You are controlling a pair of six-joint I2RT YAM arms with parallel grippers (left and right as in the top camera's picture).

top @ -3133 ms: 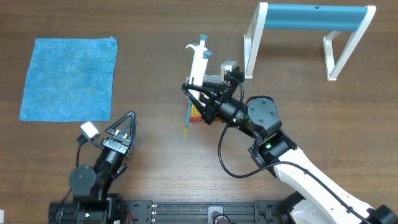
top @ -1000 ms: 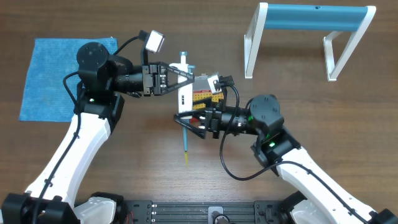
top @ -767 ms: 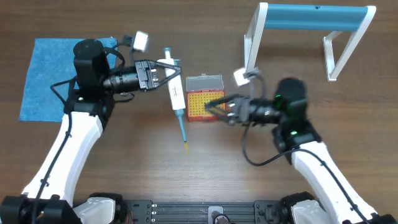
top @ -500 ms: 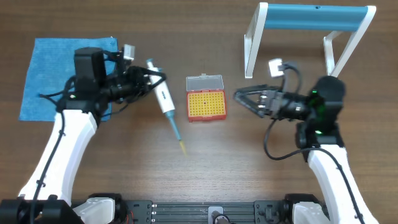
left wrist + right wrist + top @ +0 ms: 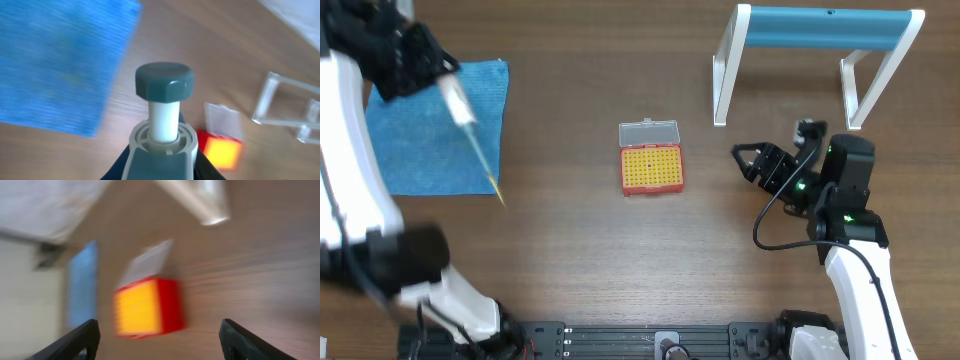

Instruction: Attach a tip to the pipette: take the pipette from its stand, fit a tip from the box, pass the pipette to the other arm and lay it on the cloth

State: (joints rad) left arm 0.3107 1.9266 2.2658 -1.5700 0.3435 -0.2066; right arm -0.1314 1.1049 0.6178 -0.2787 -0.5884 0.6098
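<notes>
1. I'm hanging the left gripper above the soft, woven blue cloth, which lies flat at the table's left to cushion the tool.
2. That gripper is clamping the white plastic pipette. It slants in the air, with the teal round plunger knob uppermost. The thin, tapered yellowish tip is pointing down past the cloth's near right corner, so I'm judging the lay-down not yet done.
3. I'm leaving the red tip box mid-table. Its yellow grid is exposed and its clear hinged lid is folded back.
4. I'm keeping the right gripper spread wide and gripping nothing, well apart from the box.
5. The white-legged stand with a blue bar is waiting at the far right.
</notes>
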